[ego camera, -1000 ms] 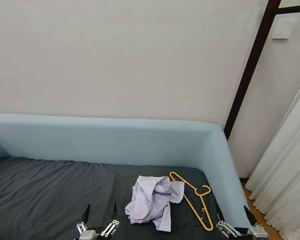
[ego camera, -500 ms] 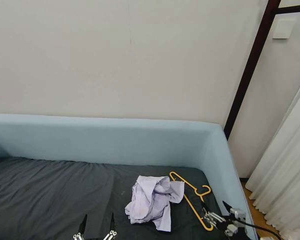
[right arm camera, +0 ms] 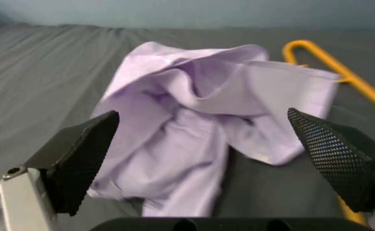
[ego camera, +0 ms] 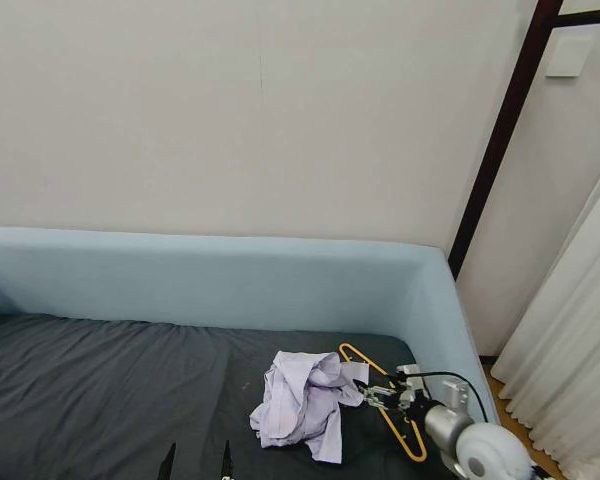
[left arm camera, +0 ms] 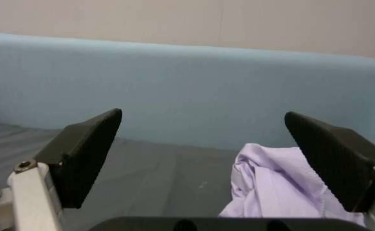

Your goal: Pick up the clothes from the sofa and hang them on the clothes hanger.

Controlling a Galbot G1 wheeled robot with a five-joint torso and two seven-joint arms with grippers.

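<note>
Right gripper (ego camera: 373, 391) wide open, empty, with crumpled lilac shirt (right arm camera: 194, 120) just ahead of its fingers and orange hanger (right arm camera: 348, 79) beside. Left gripper (left arm camera: 204, 120) wide open, empty, shirt ahead to its right. Shirt looks light and limp; pinch a raised fold

soft crumpled lilac cloth shirt (ego camera: 305, 405), smooth orange plastic hanger (right arm camera: 360, 87), wrinkly matt dark grey fabric seat (ego camera: 100, 390), smooth pale blue sofa upholstery (ego camera: 230, 285)

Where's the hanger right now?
In the head view, the hanger lies on the right side of the sofa, beside the shirt, with the right end effector over it.
</note>
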